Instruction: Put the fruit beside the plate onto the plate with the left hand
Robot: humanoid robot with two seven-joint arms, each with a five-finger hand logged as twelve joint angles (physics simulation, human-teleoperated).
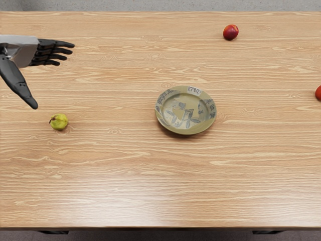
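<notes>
Pear [59, 121], small and yellow-green with a short dark stem, is lying on its side on the bare wooden surface [150, 191], casting a faint shadow. It is sitting below the left hand [47, 51] in the head view, on the side nearer the camera, just past the tip of the one long dark digit that is pointing down and away from the others. It is not touching the hand.

The left hand is hovering over the far-left part of the surface, its grey wrist coming in from the picture's left edge. Its black fingers [62, 45] are reaching out toward picture right, loosely extended and slightly spread, and they are gripping nothing.

A round plate [161, 114] is lying well apart from the hand, off in the direction the fingers are pointing and somewhat nearer the camera. Its rim is olive-tan, its well is carrying a grey-blue pattern, and a small pale label is showing on the far rim; the marks on it are too small to read with certainty. Only plain wood grain is showing between the pear and the plate, and the two are well apart.

A round red fruit [230, 32] is resting farther still from the hand, beyond the plate near the far edge of the surface. Another red object [318, 93] is peeking in at the picture's right edge, cut off so that its kind cannot be told.
</notes>
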